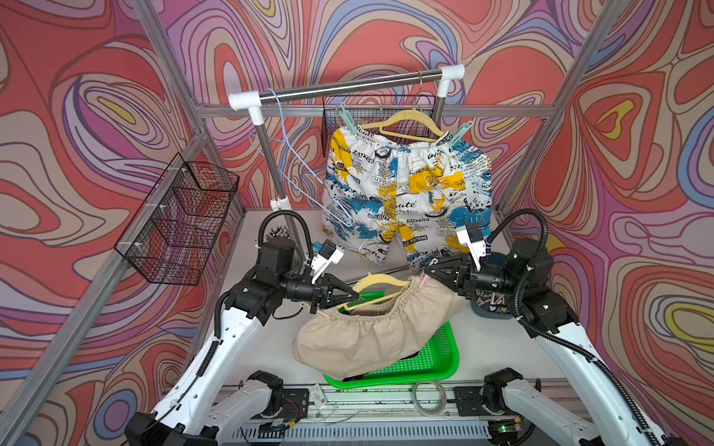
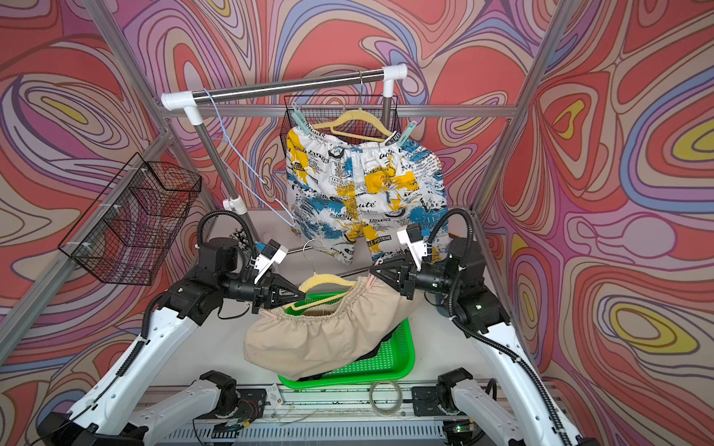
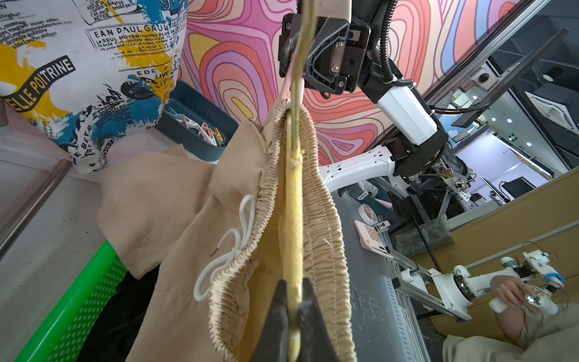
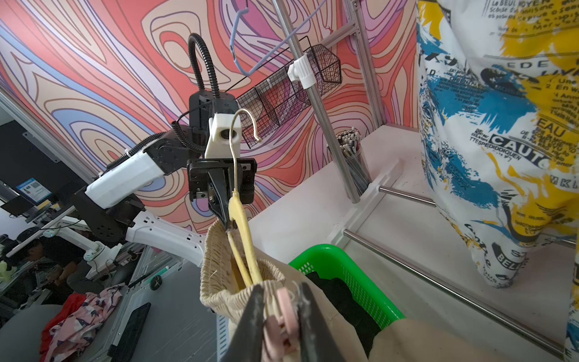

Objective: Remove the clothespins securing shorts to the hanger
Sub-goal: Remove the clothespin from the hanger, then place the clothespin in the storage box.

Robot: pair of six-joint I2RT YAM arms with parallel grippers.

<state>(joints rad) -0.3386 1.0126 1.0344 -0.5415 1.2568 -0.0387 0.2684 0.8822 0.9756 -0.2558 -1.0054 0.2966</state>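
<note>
My left gripper (image 1: 353, 295) pinches one end of a pale yellow clothes hanger (image 1: 380, 281) that lies crosswise above a green plastic basket (image 1: 432, 359). Beige drawstring shorts (image 1: 359, 343) sag from it. At the hanger's right end, a pale pink plastic clothespin (image 4: 286, 313) points into my right gripper (image 4: 282, 291), whose jaws squeeze it and partly hide it. Behind, white printed shorts (image 1: 405, 185) read "BELLE POITRINE".

Bright, even diffuse light; soft shadows; wide-angle edge warp; right end effector (image 4: 279, 291) close-up seemingly soft.
</note>
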